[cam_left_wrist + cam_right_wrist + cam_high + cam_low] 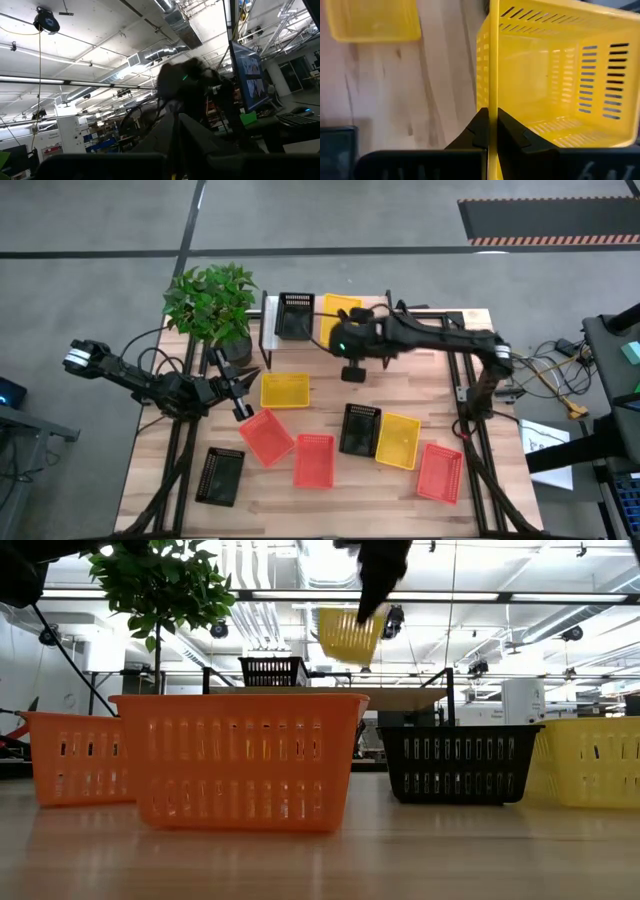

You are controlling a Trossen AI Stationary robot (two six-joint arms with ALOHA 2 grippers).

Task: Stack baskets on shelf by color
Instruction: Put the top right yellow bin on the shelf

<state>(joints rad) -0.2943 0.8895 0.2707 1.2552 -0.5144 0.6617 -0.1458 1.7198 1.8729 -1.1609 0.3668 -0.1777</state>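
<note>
My right gripper [489, 125] is shut on a yellow basket [555, 75] and holds it in the air over the shelf [400, 698]; the high view shows this yellow basket [340, 312] beside a black basket [295, 315] that stands on the shelf board. My left gripper [240, 392] hovers shut, holding nothing, near a second yellow basket [285, 390] on the table. Also on the table are three orange baskets [265, 435] [313, 460] [438, 472], two black ones [220, 477] [360, 430] and a third yellow one [398, 440]. My right gripper pinches one side wall of the yellow basket at its rim [490, 60], with one finger inside the basket and one outside. The fingers come from above, slanting down. The yellow basket [350, 635] is lifted clear and hangs tilted below the gripper.
A potted plant [215, 300] stands at the table's far left corner, next to the shelf and the left arm. The baskets on the table crowd the middle and near part. Bare wood shows between the shelf and the near baskets [420, 395].
</note>
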